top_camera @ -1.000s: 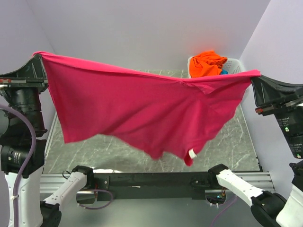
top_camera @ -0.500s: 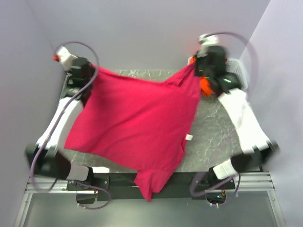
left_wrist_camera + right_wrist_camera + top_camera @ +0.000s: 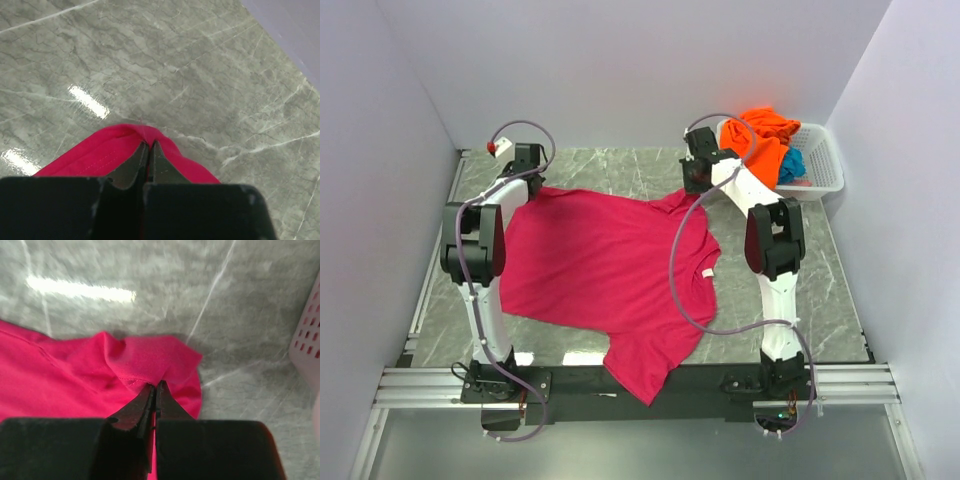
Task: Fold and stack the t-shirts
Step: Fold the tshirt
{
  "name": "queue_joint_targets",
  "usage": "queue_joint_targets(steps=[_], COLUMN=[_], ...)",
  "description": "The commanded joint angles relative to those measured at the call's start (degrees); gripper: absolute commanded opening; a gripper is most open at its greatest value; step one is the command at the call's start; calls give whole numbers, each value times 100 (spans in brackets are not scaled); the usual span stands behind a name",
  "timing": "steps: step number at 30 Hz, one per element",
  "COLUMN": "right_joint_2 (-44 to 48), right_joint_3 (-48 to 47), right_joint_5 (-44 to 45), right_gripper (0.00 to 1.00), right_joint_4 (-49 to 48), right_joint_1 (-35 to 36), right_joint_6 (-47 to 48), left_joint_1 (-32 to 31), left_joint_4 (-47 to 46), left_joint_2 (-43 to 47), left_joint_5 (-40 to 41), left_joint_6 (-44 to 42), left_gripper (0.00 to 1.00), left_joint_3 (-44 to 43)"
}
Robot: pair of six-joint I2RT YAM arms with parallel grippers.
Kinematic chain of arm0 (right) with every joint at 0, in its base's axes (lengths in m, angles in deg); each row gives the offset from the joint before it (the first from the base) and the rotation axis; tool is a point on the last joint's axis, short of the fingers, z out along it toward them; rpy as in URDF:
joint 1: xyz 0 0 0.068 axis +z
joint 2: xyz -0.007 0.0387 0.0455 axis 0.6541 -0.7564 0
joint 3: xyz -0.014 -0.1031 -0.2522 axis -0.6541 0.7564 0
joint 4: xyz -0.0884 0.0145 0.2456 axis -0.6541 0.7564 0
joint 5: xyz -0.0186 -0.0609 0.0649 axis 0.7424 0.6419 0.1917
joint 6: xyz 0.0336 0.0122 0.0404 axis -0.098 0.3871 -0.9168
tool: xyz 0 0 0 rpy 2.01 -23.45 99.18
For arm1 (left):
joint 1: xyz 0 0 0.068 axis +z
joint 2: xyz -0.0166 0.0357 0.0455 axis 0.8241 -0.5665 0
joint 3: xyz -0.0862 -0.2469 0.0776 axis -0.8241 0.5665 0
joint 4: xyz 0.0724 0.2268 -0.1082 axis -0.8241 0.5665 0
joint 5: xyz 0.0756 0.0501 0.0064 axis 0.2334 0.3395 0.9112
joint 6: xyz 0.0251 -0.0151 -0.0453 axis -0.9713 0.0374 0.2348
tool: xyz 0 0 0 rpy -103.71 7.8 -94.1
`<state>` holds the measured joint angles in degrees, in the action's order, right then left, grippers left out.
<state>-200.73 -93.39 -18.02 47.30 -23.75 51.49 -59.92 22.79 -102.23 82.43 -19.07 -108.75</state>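
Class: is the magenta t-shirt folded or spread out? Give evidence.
Spread out. The magenta t-shirt lies open across the table; the left end effector and right end effector pinch its far corners.

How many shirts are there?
3. The pink shirt lies spread on the table. The orange shirt is heaped in the basket, and the blue shirt is tucked beside it there. More may hide underneath.
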Motion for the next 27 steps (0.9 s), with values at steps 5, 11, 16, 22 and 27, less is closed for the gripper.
queue_joint_targets(steps=[5, 11, 16, 22, 27], right_joint_2=[469, 1295, 2156, 2903, 3465], right_joint_3=[36, 1117, 2337, 3200, 3710], right_joint_5=[-69, -131, -272, -105, 106], right_gripper=[0, 0, 0, 0, 0], right_joint_4=[-57, -75, -320, -338, -277], right_joint_1=[-14, 39, 153, 425, 688], right_joint_6=[-445, -884, -1131, -1359, -1728], left_joint_1=[82, 126, 126, 144, 196], left_joint_4=[-217, -59, -85, 64, 319], left_joint_2=[287, 867, 1289, 1719, 1983], left_joint_5=[-2, 209, 261, 428, 578], left_joint_6=[54, 309, 379, 748, 985], left_gripper=[1, 1, 1, 1, 1], left_joint_3=[-32, 442, 960, 1515, 1805])
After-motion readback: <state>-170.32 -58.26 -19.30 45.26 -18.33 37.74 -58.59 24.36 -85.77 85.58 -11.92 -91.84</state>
